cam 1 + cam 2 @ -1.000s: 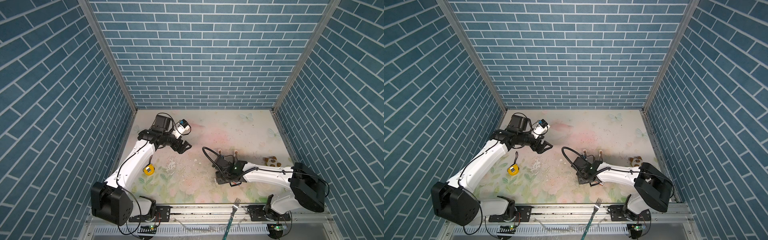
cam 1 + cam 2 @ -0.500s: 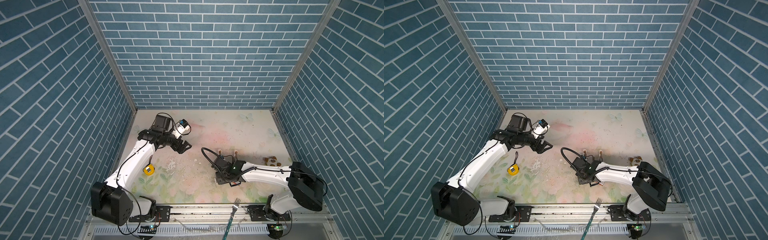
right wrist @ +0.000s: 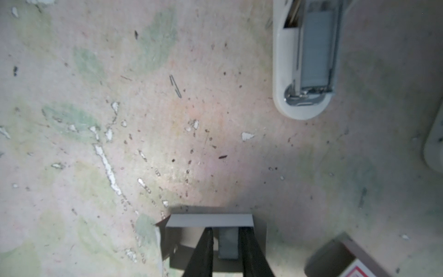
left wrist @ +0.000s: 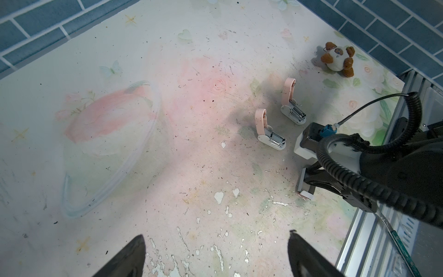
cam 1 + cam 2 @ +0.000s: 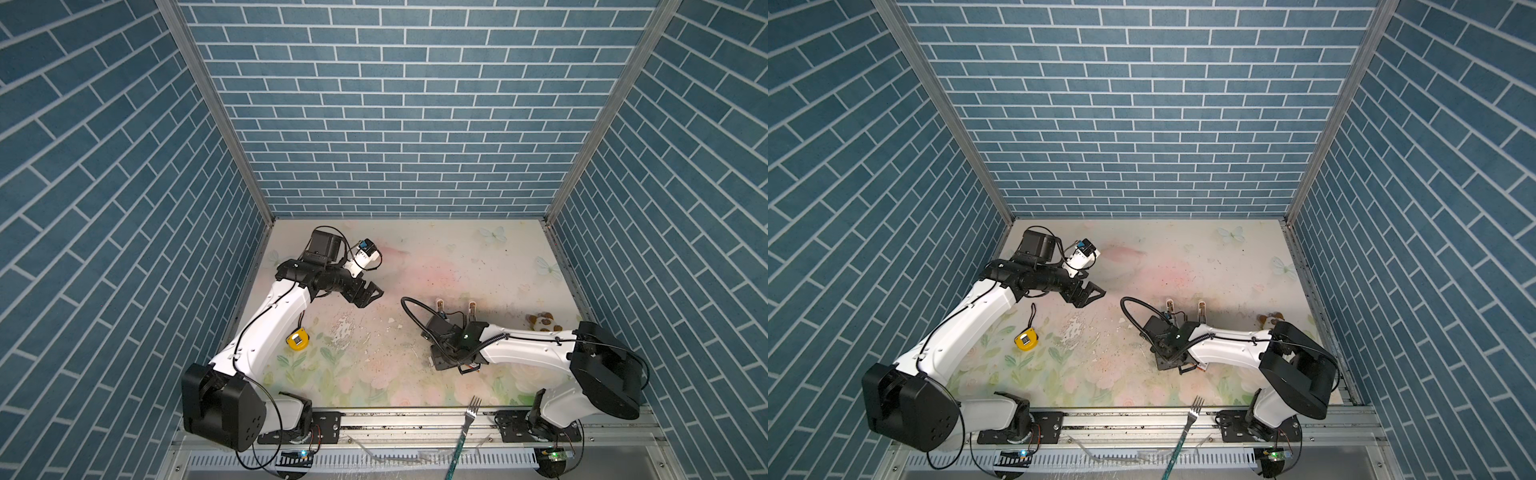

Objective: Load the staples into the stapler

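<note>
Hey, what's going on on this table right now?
Two robot arms are partway through loading a stapler. The right gripper is down at the pale tray, its fingers either side of a grey strip of staples; whether it has a firm grip is not clear. An open pink stapler and a second stapler stand nearby with their lids swung up. The left gripper hovers open above the table, holding nothing.

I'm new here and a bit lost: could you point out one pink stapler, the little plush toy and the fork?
Pink stapler (image 4: 274, 138): left wrist view, on its metal staple channel.
Plush toy (image 4: 335, 62): left wrist view, on its white body.
Fork (image 5: 475, 404): in a top view, on its tines.
</note>
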Robot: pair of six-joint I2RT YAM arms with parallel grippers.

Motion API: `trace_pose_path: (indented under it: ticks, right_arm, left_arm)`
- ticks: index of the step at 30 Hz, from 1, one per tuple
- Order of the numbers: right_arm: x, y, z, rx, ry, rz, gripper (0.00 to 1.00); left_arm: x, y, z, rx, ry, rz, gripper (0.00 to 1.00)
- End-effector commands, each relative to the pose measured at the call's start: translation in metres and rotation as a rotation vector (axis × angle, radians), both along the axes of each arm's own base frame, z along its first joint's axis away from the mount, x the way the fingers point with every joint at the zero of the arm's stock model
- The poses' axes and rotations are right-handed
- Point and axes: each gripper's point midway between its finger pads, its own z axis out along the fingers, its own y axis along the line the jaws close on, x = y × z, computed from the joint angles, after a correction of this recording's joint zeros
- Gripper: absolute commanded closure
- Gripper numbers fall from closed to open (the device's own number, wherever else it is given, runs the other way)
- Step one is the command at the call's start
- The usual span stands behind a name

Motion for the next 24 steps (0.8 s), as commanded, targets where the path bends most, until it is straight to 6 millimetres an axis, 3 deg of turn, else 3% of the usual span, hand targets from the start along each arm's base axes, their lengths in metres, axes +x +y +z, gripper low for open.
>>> trace_pose_path:
  ticks: [1,11,19,24]
  right_arm:
    - [0.001,-0.001,-0.002,-0.022,-0.008,-0.011,0.78]
    - [0.000,-0.003,-0.009,-0.045,-0.004,-0.006,0.79]
    - [0.000,-0.002,-0.011,-0.041,-0.007,-0.003,0.90]
    - [0.003,0.004,0.000,-0.018,-0.026,0.007,0.94]
  left_arm:
    - [-0.003,0.002,0.002,0.000,-0.015,0.001,0.07]
    - [-0.003,0.002,0.002,0.000,-0.013,0.001,0.06]
    - [-0.004,0.002,0.003,0.000,-0.018,0.001,0.06]
    - [-0.003,0.003,0.004,0.000,-0.018,0.004,0.06]
